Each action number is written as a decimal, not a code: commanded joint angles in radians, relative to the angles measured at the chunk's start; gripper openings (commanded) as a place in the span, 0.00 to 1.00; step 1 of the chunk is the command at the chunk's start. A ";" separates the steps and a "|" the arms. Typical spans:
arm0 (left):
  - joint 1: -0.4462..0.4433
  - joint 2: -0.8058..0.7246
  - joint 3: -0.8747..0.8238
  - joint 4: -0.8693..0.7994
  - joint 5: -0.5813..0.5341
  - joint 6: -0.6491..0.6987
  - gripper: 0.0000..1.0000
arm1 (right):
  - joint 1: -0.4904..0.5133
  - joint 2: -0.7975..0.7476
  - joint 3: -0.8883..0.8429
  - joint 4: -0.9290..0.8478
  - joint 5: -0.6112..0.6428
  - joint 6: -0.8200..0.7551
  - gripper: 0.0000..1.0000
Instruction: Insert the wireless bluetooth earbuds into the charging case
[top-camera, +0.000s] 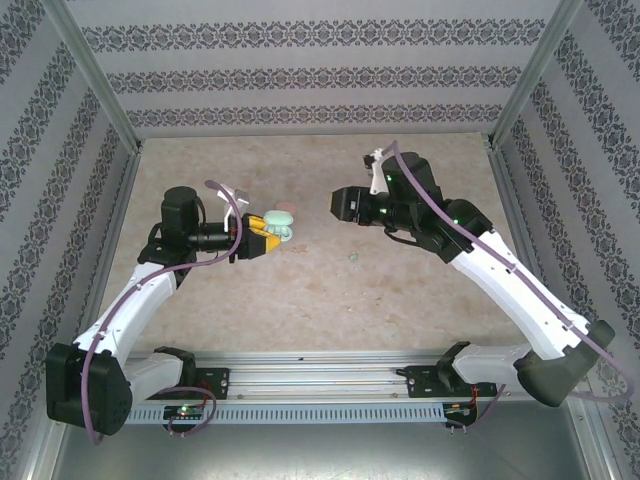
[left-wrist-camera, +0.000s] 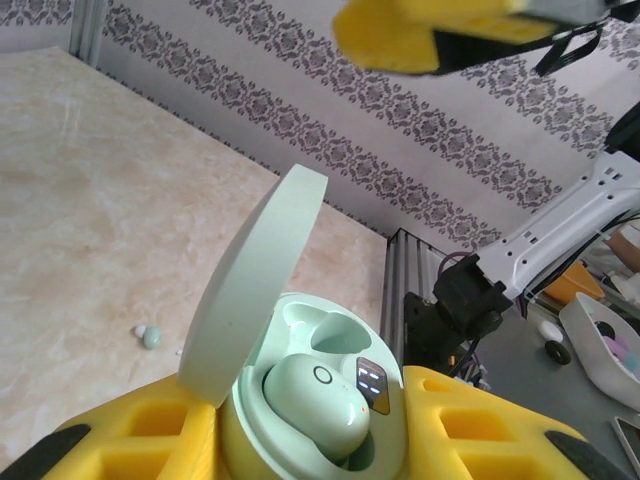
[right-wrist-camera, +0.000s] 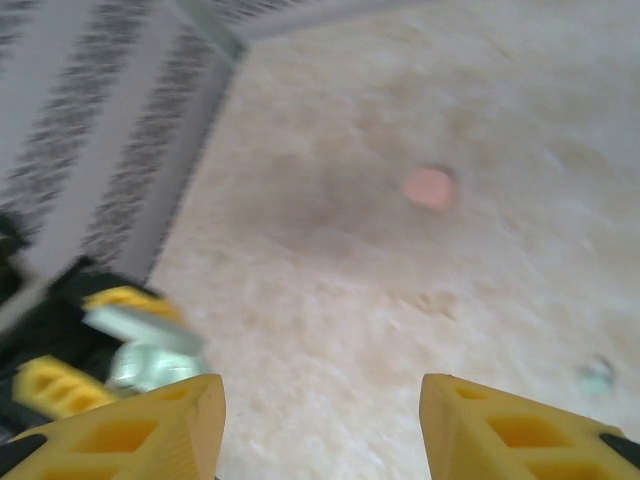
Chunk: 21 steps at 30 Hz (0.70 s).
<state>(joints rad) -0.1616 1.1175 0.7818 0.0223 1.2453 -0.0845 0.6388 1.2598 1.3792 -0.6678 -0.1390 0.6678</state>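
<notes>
The table (top-camera: 420, 300) is a pale marbled slab walled in by patterned panels; both arms reach over its middle, well apart from each other.

The left gripper (top-camera: 265, 236) is pinched on the green case (left-wrist-camera: 300, 420), one yellow finger on each side of its body, and holds it up off the table with the lid (left-wrist-camera: 255, 285) swung open. The right gripper (right-wrist-camera: 320, 400) hangs above the table with its fingers spread and nothing between them; from its own camera the bare tabletop shows through the gap.

Inside the case one green bud (left-wrist-camera: 312, 400) sits in the near socket; the socket behind it (left-wrist-camera: 322, 326) looks empty. A pink round thing (top-camera: 283, 208) lies on the table just beyond the held case; it is too blurred to tell whether it is a case or a bud. A loose green bud (top-camera: 354, 258) lies on the table between the two arms, apart from everything else; it is the smallest thing here.

Judging from this, the green pair is half done, and the step in hand is fetching the second green bud. The right gripper would need to come down over that bud, close gently on so small and rounded a piece, then carry it to the empty socket while the left keeps the case steady and the lid clear; the bud could easily roll or slip out of the pads.
</notes>
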 joint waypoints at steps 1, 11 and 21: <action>0.010 0.000 0.032 -0.062 -0.015 0.064 0.30 | -0.024 0.053 -0.089 -0.094 0.002 0.176 0.52; 0.010 -0.007 0.024 -0.093 -0.027 0.096 0.30 | -0.073 0.191 -0.381 0.220 -0.029 0.353 0.42; 0.011 -0.017 0.001 -0.076 -0.029 0.092 0.30 | -0.112 0.407 -0.267 0.197 -0.034 0.165 0.34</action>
<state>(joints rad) -0.1616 1.1175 0.7818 -0.0467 1.2102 -0.0162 0.5385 1.6230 1.0344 -0.4709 -0.1814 0.9268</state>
